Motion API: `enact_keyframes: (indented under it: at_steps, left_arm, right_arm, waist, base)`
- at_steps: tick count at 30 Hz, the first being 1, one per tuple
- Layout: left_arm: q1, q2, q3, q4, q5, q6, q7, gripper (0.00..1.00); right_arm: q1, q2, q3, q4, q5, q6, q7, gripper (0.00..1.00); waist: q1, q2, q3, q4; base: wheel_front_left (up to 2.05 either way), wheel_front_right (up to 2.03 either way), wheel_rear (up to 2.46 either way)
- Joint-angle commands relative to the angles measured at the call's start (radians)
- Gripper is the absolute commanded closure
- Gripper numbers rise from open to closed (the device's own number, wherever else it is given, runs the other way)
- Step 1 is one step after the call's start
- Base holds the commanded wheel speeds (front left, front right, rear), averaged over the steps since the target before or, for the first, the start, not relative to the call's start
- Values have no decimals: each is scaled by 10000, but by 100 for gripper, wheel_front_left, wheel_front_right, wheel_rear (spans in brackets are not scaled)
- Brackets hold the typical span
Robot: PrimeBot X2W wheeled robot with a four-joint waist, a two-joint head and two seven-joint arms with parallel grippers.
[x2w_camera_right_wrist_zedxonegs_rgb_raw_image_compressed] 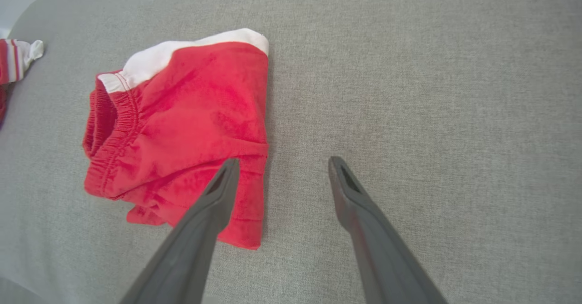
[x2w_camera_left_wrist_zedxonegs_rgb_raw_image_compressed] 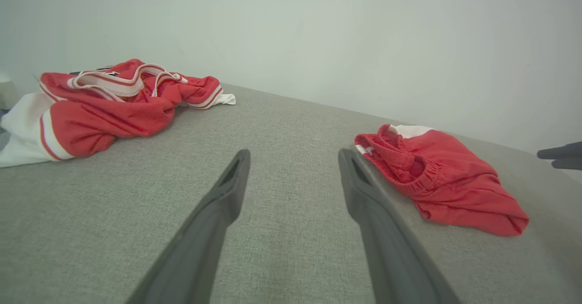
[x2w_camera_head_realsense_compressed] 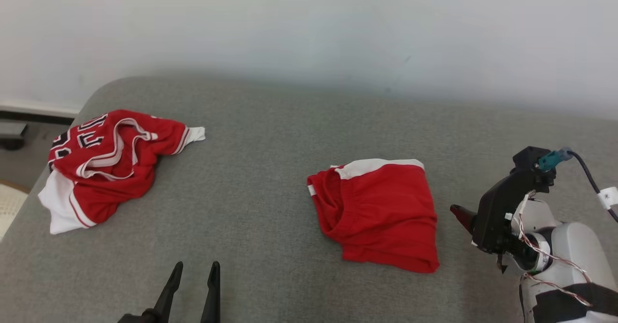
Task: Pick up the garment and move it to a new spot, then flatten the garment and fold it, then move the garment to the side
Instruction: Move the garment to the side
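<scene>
the right gripper (x2w_camera_right_wrist_zedxonegs_rgb_raw_image_compressed: pixel 283 162) has its jaws spread apart with nothing between them. in the right wrist view, the finger on that view's left crosses over the near right corner of the red shorts (x2w_camera_right_wrist_zedxonegs_rgb_raw_image_compressed: pixel 182 122); whether it touches the cloth i cannot tell. the left gripper (x2w_camera_left_wrist_zedxonegs_rgb_raw_image_compressed: pixel 294 156) also has its jaws apart and empty. it sits low at the near edge, left of centre, well apart from both garments.

the shorts lie a little right of the middle of the grey fabric-covered worktop (x2w_camera_head_realsense_compressed: pixel 270 134), doubled into a compact bundle. the elastic waistband opens to the left, a white band runs along the far edge, and the longer side goes from far to near with a slight tilt. they lie directly left of the right jaws and just beside them, so the right arm is plainly the nearer one; the left would have to reach across to the right.

a crumpled red and white jersey (x2w_camera_head_realsense_compressed: pixel 106 163) sits at the far left corner, not flattened.

judging by the fold, the shorts seem ready for the move to the side. a grasp would likely come at their right edge, across the layers, so the bundle does not fall open.
</scene>
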Motion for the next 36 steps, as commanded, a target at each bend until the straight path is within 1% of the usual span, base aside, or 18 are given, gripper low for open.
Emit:
enact_keyframes:
  at_steps: [1, 5, 10, 25, 26, 27, 28, 29, 30, 31, 32, 36]
  left_arm:
    - [-200, -9, -22, 1, -24, -49, -43, 0]
    - [-276, -14, -105, 58, -32, -66, -52, 0]
    - [-389, -28, -189, 120, -71, -114, -52, 0]
    - [-661, -215, -496, 253, -95, -184, -63, 0]
    - [-678, -222, -498, 253, -100, -190, -63, 0]
    - [-693, -229, -496, 253, -110, -198, -63, 0]
    - [-712, -237, -488, 247, -114, -204, -64, 0]
    - [-729, -250, -476, 245, -119, -209, -64, 0]
    - [-747, -259, -457, 235, -121, -211, -64, 0]
    - [-769, -268, -431, 215, -117, -213, -64, 0]
    - [-784, -275, -410, 202, -107, -216, -64, 0]
    - [-764, -291, -290, 143, -85, -214, -63, 0]
  right_arm:
    - [-114, 12, -75, 207, -158, -18, 56, 0]
    - [-619, 4, -441, 1053, -445, -18, -32, 0]
    - [-1027, 1, -619, 1909, -594, -18, -490, 0]
    - [-1880, 38, -623, 4538, -1115, -18, -1408, 0]
    - [-1944, 43, -600, 4693, -1196, -18, -1461, 2]
    - [-1998, 47, -592, 4852, -1283, -18, -1519, 13]
    - [-2020, 52, -590, 4990, -1348, -18, -1545, 26]
    - [-2058, 61, -581, 5150, -1431, -18, -1598, 48]
    - [-2102, 66, -566, 5259, -1481, -18, -1653, 66]
    - [-2134, 64, -549, 5340, -1553, -20, -1744, 82]
    - [-2172, 54, -547, 5425, -1647, -20, -1829, 100]
    - [-2335, -18, -599, 5403, -2130, -29, -2257, 100]
  waist:
    - [-1, -1, 275, 363]
    - [-1, -1, 515, 681]
    - [-1, -1, 752, 949]
    - [-1, -1, 1220, 1408]
    - [-1, -1, 1245, 1420]
    - [-1, -1, 1272, 1425]
    - [-1, -1, 1298, 1425]
    - [-1, -1, 1321, 1422]
    - [-1, -1, 1352, 1409]
    - [-1, -1, 1388, 1387]
    - [-1, -1, 1409, 1365]
    - [-1, -1, 1488, 1168]
  base:
    - [0, 0, 0]
    - [0, 0, 0]
    - [0, 0, 0]
    - [0, 0, 0]
    - [0, 0, 0]
    - [0, 0, 0]
    - [0, 0, 0]
    - [0, 0, 0]
    - [0, 0, 0]
    - [0, 0, 0]
    - [0, 0, 0]
    - [0, 0, 0]
